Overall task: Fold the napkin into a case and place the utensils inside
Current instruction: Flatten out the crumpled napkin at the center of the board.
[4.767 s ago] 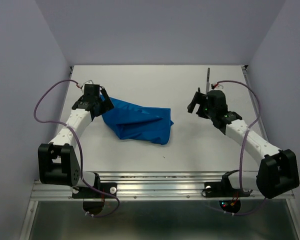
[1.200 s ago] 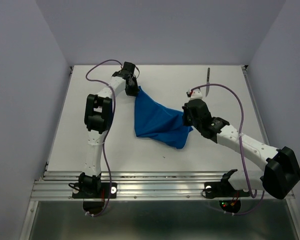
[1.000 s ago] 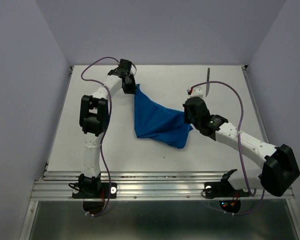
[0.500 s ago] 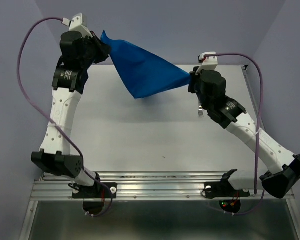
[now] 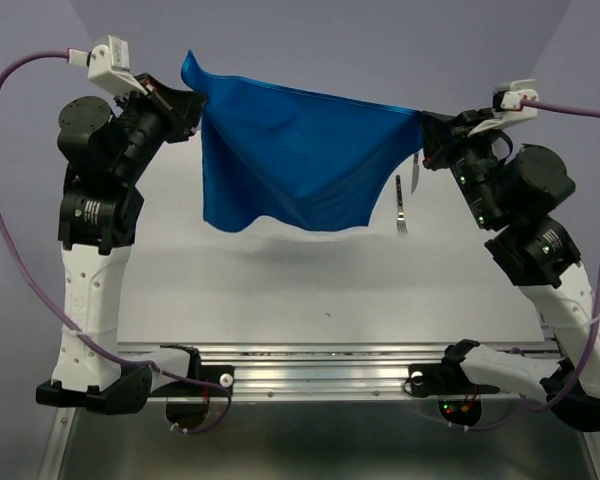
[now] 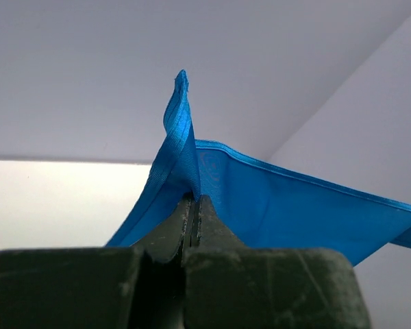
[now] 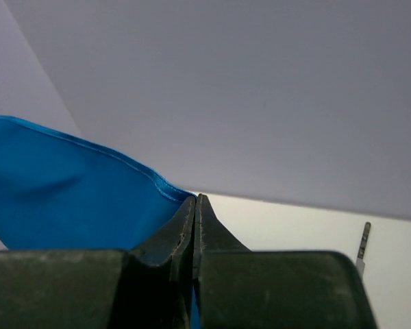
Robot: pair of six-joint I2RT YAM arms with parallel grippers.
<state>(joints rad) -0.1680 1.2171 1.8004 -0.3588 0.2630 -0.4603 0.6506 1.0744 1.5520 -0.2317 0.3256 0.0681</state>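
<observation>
Higher than half a second ago, the napkin now hangs spread wide above the bench, clear of it. We see the left jaws closed on one top corner, the right jaws closed on the other. Fork and knife lie toward the far right corner of the bench.

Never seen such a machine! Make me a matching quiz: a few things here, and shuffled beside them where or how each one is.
Things:
1 napkin
2 fork
3 left gripper
4 table

States:
A shut on a corner of blue cloth
B white surface underneath everything
C hanging spread in mid-air
D lying flat, silver, tines toward the arms' bases

Pairs: 1-C, 2-D, 3-A, 4-B
</observation>
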